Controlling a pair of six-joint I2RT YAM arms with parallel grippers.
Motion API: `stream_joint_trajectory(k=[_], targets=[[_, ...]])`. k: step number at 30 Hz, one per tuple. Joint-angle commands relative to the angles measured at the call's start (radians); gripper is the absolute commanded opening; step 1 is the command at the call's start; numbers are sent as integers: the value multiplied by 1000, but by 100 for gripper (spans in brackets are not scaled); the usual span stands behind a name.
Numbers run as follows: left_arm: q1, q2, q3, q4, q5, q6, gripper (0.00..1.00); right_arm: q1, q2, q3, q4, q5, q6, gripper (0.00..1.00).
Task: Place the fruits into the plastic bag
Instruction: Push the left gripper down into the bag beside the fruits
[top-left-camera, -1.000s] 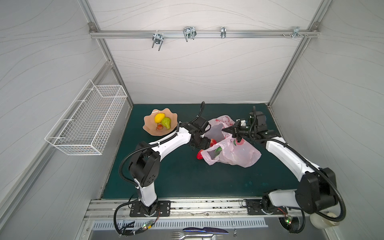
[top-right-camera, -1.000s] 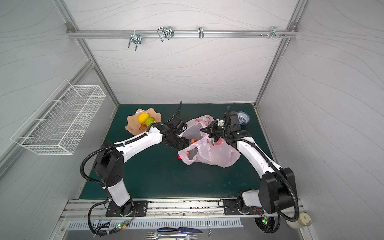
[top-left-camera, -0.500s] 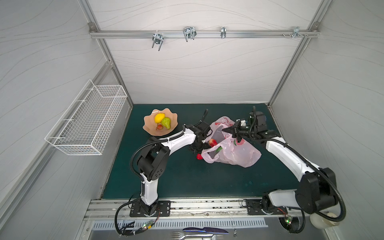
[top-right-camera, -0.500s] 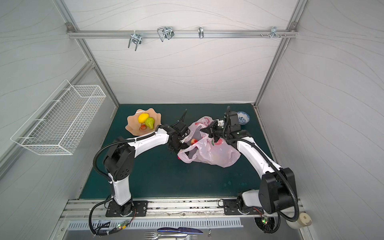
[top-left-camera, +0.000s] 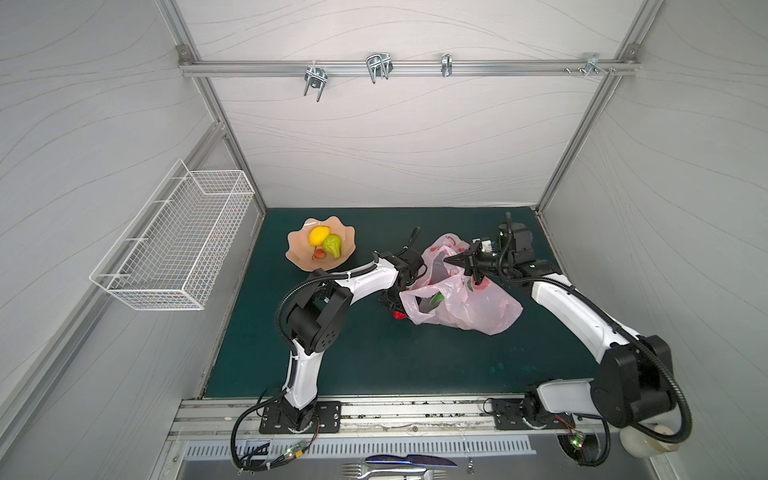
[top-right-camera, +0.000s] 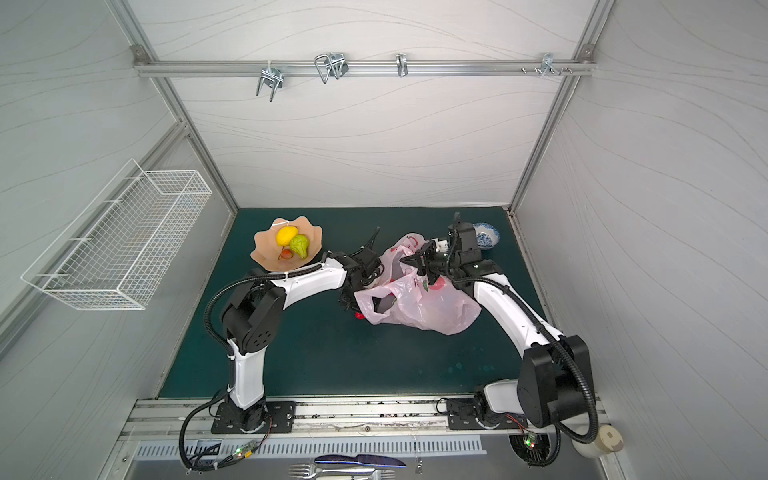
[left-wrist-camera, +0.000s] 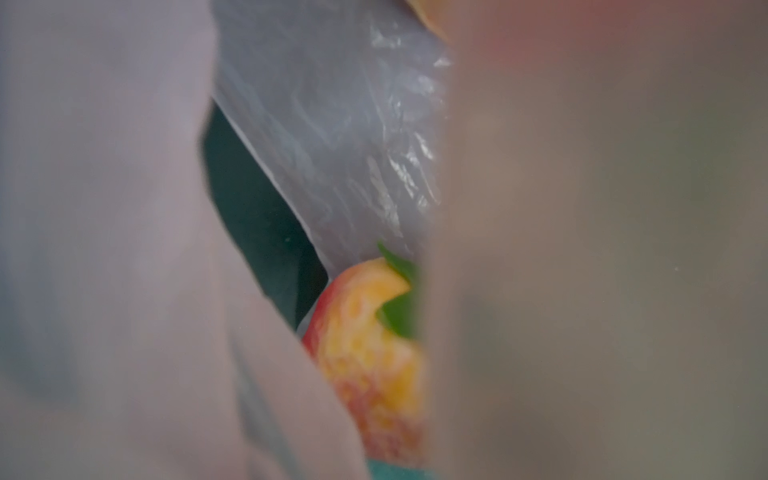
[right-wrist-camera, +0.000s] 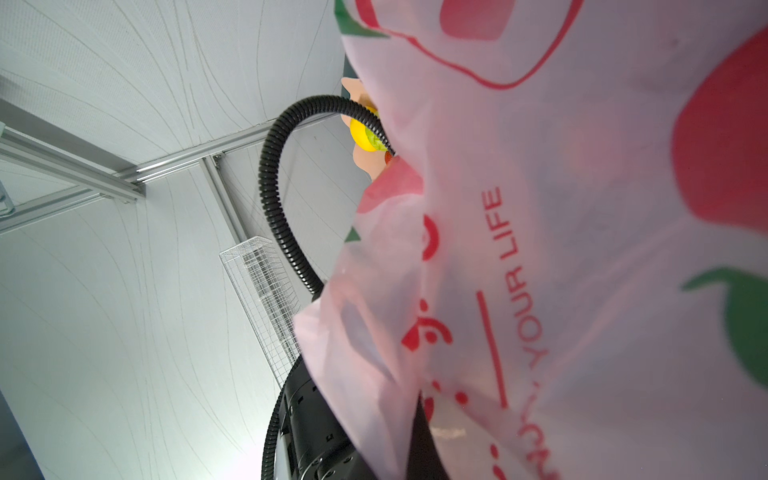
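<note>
The pale-pink plastic bag (top-left-camera: 469, 305) (top-right-camera: 428, 307) lies crumpled mid-mat. My right gripper (top-left-camera: 454, 261) (top-right-camera: 409, 260) (right-wrist-camera: 419, 436) is shut on its raised upper rim. My left gripper (top-left-camera: 391, 298) (top-right-camera: 348, 296) sits low at the bag's left mouth, with its jaws hidden by plastic. A red fruit (top-left-camera: 399, 316) (top-right-camera: 359, 315) lies on the mat against that corner. In the left wrist view a red-yellow fruit with a green leaf (left-wrist-camera: 370, 345) shows between blurred bag folds. A lemon (top-left-camera: 318, 236), a pear (top-left-camera: 332, 246) and a small red piece (top-left-camera: 319, 254) rest in the peach dish (top-left-camera: 299, 257).
A blue-and-white bowl (top-right-camera: 485, 235) stands at the back right behind my right wrist. A wire basket (top-left-camera: 178, 245) hangs on the left wall. Cutlery (top-left-camera: 399, 469) lies below the front rail. Open mat stretches in front of the bag.
My left gripper has dropped forward from beside the bag's upper rim to its lower left mouth, and its elbow has swung right. The right arm and bag rim have stayed put.
</note>
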Motion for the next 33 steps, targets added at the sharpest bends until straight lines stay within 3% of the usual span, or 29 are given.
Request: stream_joint_trajectory(k=[1, 4, 10, 21, 27, 33], targets=[[-10, 29, 61, -11, 26, 13, 63, -3, -6, 14, -3, 6, 9, 0], [-11, 23, 81, -16, 34, 4, 49, -2, -4, 17, -5, 4, 8, 0], [-12, -7, 136, -29, 74, -5, 35, -3, 2, 21, -6, 4, 7, 0], [-47, 58, 209, 73, 237, -116, 34, 2, 10, 25, 0, 5, 7, 0], [-57, 98, 204, 117, 302, -142, 40, 5, 13, 24, 6, 9, 12, 0], [-53, 57, 144, 146, 281, -154, 81, 7, 21, 31, 13, 7, 14, 0]])
